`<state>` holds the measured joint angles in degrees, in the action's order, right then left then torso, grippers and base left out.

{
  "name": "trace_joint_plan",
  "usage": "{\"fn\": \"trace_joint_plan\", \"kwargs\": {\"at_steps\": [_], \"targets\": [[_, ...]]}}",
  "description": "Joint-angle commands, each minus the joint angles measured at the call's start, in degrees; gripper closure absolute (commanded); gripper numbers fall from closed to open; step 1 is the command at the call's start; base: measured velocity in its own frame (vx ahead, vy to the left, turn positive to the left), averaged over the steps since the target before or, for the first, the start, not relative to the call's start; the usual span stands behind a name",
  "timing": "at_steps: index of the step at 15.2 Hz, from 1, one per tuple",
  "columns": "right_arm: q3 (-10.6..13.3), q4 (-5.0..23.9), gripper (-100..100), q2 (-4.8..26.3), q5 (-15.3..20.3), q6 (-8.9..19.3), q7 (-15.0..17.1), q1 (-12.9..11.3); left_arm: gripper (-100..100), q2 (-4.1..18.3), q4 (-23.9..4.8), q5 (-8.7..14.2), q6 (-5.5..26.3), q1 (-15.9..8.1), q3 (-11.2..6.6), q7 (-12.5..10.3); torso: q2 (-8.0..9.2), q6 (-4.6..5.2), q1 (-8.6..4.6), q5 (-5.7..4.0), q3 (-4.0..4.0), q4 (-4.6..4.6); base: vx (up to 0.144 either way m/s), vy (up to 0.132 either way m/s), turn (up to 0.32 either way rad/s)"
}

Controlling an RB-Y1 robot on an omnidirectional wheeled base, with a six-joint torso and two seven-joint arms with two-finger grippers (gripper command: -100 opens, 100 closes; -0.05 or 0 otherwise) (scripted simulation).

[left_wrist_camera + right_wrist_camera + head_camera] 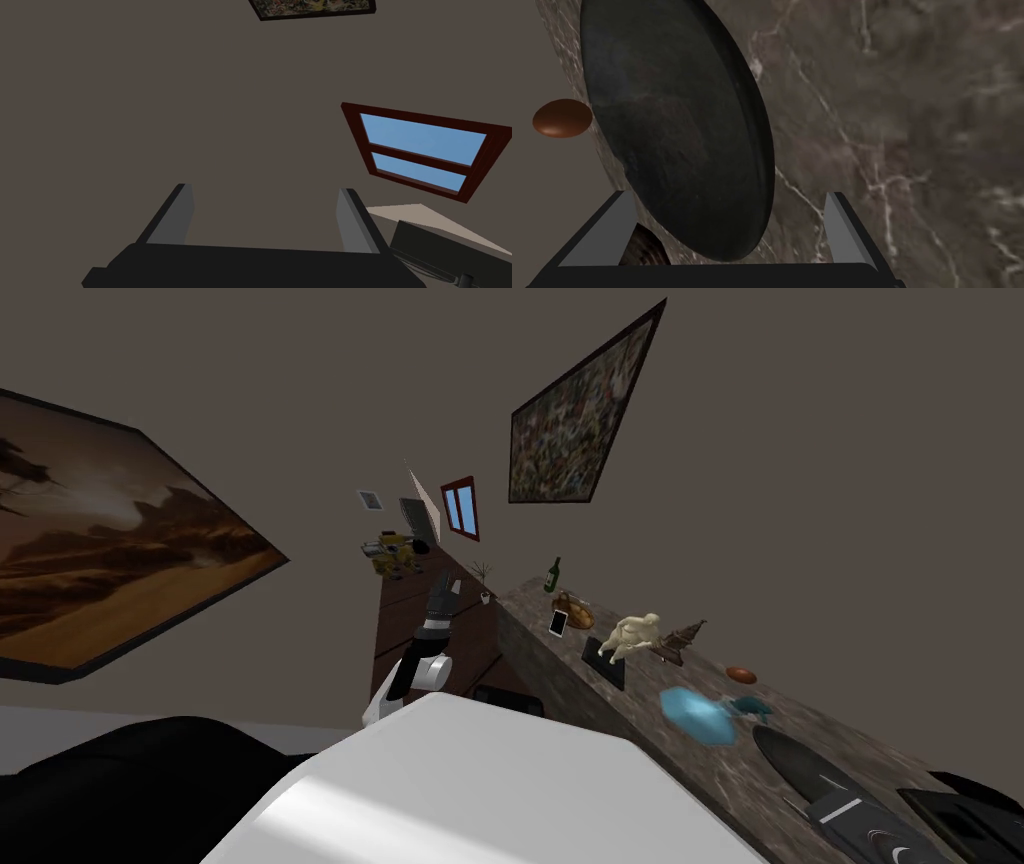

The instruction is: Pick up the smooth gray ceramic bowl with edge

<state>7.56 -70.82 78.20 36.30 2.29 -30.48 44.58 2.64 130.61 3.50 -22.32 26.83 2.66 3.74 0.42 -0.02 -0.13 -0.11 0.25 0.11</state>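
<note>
A dark grey shallow bowl [792, 756] with a raised rim lies on the brown marbled counter [640, 728] at my right. In the right wrist view the bowl [677, 125] looms close. Its near end reaches in between the fingers of my right gripper [719, 230], which stands open and touches nothing. In the head view the right gripper [828, 800] sits just beside the bowl's near end. My left gripper [443, 588] is raised ahead of me, away from the counter, and its fingers [172, 215] are open and empty.
A brown egg-shaped thing [562, 118] sits beyond the bowl. Further along the counter stand a blue faceted piece [697, 715], a cream statue [632, 635], a dark figurine [683, 640], a white tablet [558, 623] and a green bottle [551, 576].
</note>
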Motion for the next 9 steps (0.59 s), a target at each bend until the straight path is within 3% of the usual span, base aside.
{"fn": "trace_joint_plan", "kwargs": {"at_steps": [1,5,8,9], "targets": [[0.00,0.00,100,0.00,0.00,0.00,0.00,0.00,0,0.00,0.00,0.00,0.00,0.00,0.00,0.00,0.00,0.00,0.00,0.00,0.00,0.00,-0.009,-0.009,0.003],[-0.01,-0.01,100,-0.03,-0.04,-0.02,0.06,0.00,0,0.00,0.00,0.00,0.00,0.00,0.00,0.00,-0.11,-0.02,0.06,0.03,-0.07,-0.04,0.000,0.000,0.000],[-1.15,-1.28,100,3.60,-0.96,-0.57,1.03,1.59,0,0.00,0.00,0.00,0.00,0.02,0.00,0.00,-0.14,0.10,0.23,0.16,-0.09,-0.06,0.017,0.035,-0.190],[-0.41,-1.35,100,2.74,-0.91,0.19,0.87,1.08,0,0.00,0.00,0.00,0.00,0.01,0.00,0.00,-0.14,0.06,0.33,0.17,-0.09,-0.05,0.005,0.040,-0.065]]}}
